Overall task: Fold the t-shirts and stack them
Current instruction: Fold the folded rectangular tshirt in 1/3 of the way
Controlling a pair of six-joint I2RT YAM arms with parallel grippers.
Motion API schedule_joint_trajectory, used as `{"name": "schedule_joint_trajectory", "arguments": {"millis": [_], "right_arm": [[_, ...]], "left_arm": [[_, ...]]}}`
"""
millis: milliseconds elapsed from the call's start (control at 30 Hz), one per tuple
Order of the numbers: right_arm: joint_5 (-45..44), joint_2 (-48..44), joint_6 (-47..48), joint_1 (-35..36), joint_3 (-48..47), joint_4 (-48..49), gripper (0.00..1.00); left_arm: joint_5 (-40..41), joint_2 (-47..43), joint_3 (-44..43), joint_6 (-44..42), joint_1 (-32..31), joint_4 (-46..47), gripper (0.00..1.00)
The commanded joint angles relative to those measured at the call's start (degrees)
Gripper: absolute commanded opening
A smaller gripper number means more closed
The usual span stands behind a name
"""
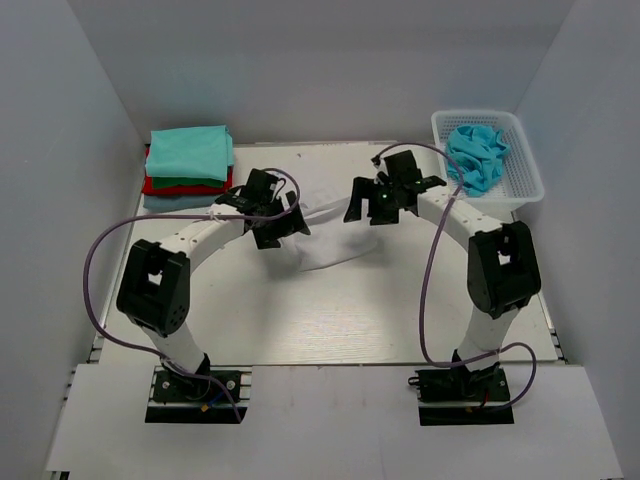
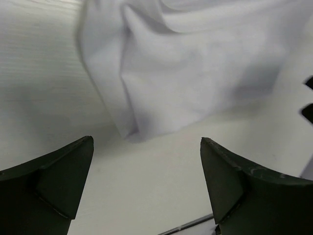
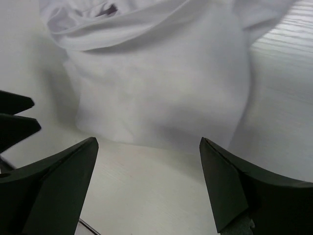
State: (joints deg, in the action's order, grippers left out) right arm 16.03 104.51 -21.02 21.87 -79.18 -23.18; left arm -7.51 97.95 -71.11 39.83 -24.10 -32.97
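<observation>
Worktop [image 1: 330, 320], both arms reaching in toward the middle.

White t-shirt [image 1: 335, 248]: lies crumpled and unfolded mid-worktop, between the two arms. It is flat on the surface and not lifted.

Left fingers [image 2: 54, 181]: spread wide, nothing between them. The cloth's folded edge [image 2: 195, 63] lies just past the tips, apart from them.

Right fingers [image 3: 54, 186]: also spread wide and empty. The shirt [image 3: 161, 88] is bunched just ahead of them (collar area looks rumpled at the far side).

Back left corner: a folded stack with a teal t-shirt [image 1: 190, 150] on top, a red t-shirt [image 1: 160, 186] under it and a pale grey-blue t-shirt [image 1: 172, 201] lowest.

Back right: basket [image 1: 528, 170] holding a light blue t-shirt [image 1: 478, 158], loosely heaped.
</observation>
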Motion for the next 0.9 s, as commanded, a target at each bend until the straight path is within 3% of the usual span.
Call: {"name": "schedule_joint_trajectory", "arguments": {"millis": [0, 200, 300, 433, 600, 733, 867], "right_arm": [[3.2, 0.4, 0.2, 2.3, 1.8, 3.6, 0.90], [7.3, 5.5, -0.9, 4.5, 0.7, 6.8, 0.90], [6.6, 8.8, -0.9, 5.2, 1.3, 7.3, 0.90], [5.6, 9.1, -0.9, 6.6, 6.3, 8.9, 0.90], [2.9, 3.9, -1.4, 11.7, 16.1, 7.3, 0.90], [2.0, -3.9, -3.3, 16.0, 24.4, 6.4, 0.90], [3.0, -9.7, -4.4, 18.7, 24.1, 3.4, 0.90]], "left_arm": [[-7.5, -1.7, 2.1, 3.6, -2.3, 9.0, 1.00], [-9.4, 1.1, -1.0, 4.3, -4.4, 8.4, 1.00], [-6.2, -3.1, 2.9, 5.5, -4.4, 4.5, 1.00], [-0.6, -15.4, 13.7, 6.7, -4.4, -1.6, 1.00], [5.9, -30.4, 20.1, 9.5, -3.1, -11.1, 1.00], [7.3, -34.9, 21.4, 10.7, -3.1, -12.4, 1.00], [6.8, -33.7, 20.1, 10.0, -3.1, -9.2, 1.00]]}}
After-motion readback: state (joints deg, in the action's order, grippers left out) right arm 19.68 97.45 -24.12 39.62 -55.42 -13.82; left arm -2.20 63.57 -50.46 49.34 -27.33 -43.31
